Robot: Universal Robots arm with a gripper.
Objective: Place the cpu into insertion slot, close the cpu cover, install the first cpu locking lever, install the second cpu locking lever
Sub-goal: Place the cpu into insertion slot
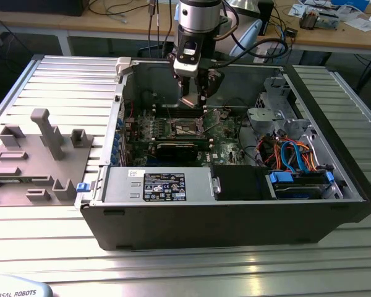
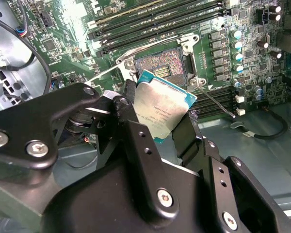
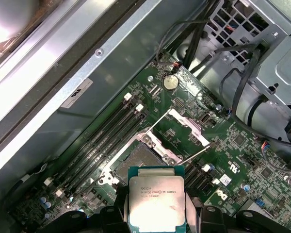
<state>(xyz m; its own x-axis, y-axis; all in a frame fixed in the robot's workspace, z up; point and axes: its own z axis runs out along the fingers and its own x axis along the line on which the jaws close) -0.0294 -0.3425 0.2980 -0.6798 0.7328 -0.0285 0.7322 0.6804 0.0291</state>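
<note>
My gripper (image 2: 157,121) is shut on the cpu (image 2: 165,109), a flat square chip with a dull silver top and a green edge, pinched by two opposite sides between black fingers (image 2: 186,136). In the first wrist view the cpu (image 3: 156,199) hangs a short way above the green board, just off the insertion slot (image 3: 136,160), which lies open and dark inside its shiny rim. The cpu cover (image 3: 191,128) is swung up beside the slot. Two thin locking levers (image 3: 196,154) stick out, unlatched. In the exterior view the gripper (image 1: 195,93) hovers inside the open computer case above the slot (image 1: 188,128).
The case walls (image 1: 120,124) surround the board. Long memory slots (image 2: 150,24) run on both sides of the socket. A drive cage (image 1: 278,105) and coloured cables (image 1: 290,154) fill the exterior view's right, and a power supply (image 1: 161,185) lies in front. A grey fixture (image 1: 37,154) sits outside on the slatted table.
</note>
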